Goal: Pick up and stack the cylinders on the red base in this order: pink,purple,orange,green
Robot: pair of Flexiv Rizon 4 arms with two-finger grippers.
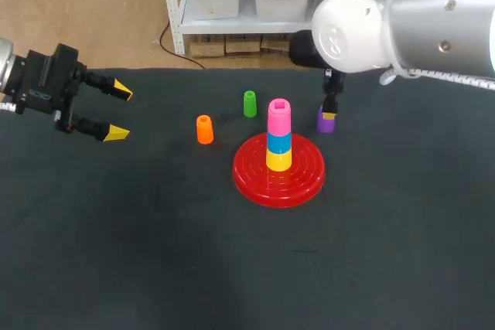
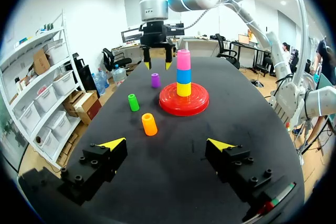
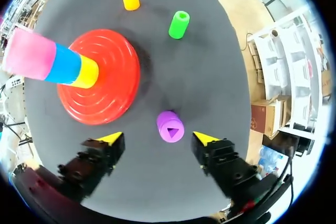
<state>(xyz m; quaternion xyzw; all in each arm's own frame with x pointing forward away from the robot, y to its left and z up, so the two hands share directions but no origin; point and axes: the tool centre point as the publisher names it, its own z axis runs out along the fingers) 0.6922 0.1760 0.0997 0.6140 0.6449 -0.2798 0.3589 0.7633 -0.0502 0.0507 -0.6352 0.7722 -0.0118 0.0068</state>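
Purple step, pink cylinder topping the stack on the red base: the right gripper, wide open and empty, hangs over the upright purple cylinder toward the counter's far edge, just beside the base; next, probably, descend and close.

The right arm is a thick, glossy silver-white tube with a rounded white joint cap, small dark screws and a pale braided cable along its 6 o'clock side. The left gripper is matte black and blocky. Its fingers carry round screw heads and wedge-shaped yellow tips. The right gripper looks alike, with a red-green mark at its 4 o'clock.
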